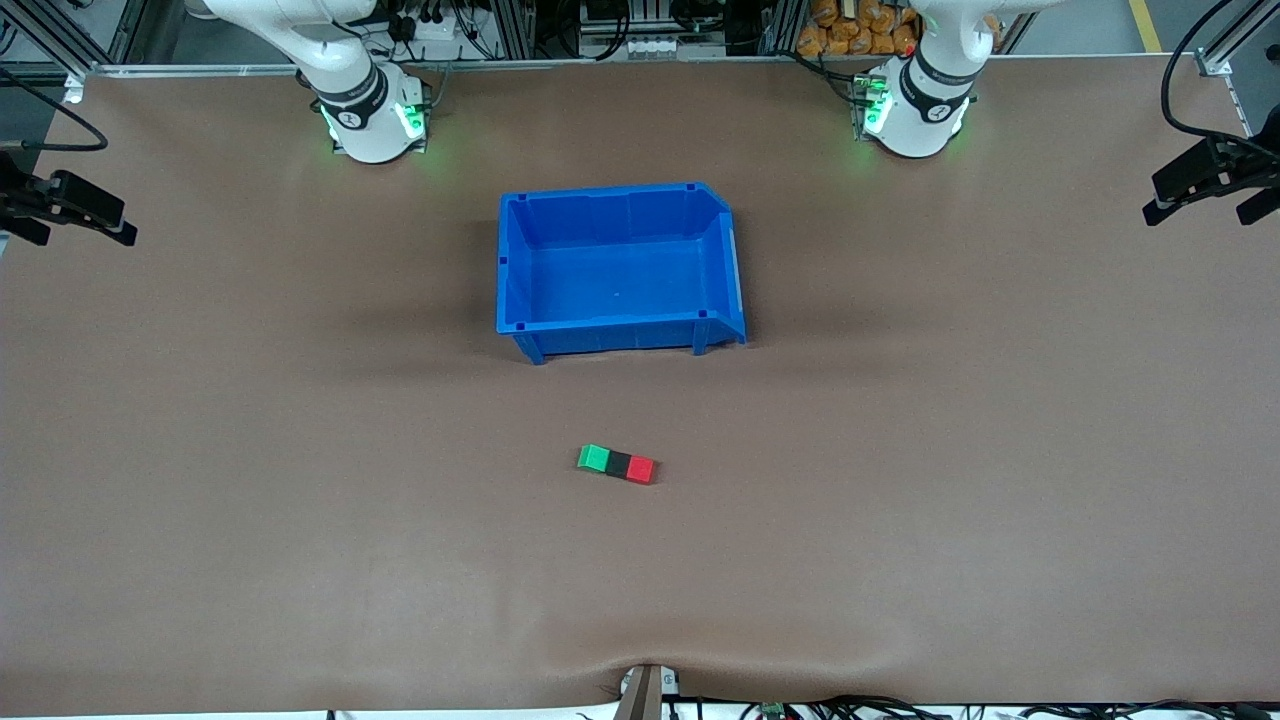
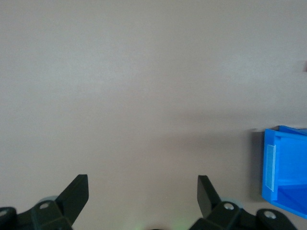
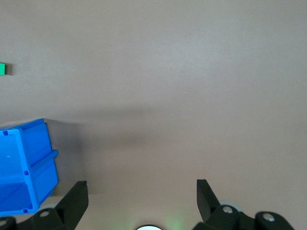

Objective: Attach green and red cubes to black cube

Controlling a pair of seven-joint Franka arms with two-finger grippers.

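Three cubes, green cube [image 1: 594, 458], black cube [image 1: 619, 464], red cube [image 1: 641, 469], apparently touch in a row on the counter [image 1: 300, 500], nearer than the blue bin [image 1: 530, 322]. Left tool [image 2: 143, 191] and right tool [image 3: 142, 194], both spread, wait high near their bases, about equally distant.

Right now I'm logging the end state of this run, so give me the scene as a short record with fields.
cubes: green cube, black cube, red cube joined in one row, black in the middle
row position: on the table, nearer the front camera than the blue bin
left gripper: fingers open, holding nothing
right gripper: fingers open, holding nothing
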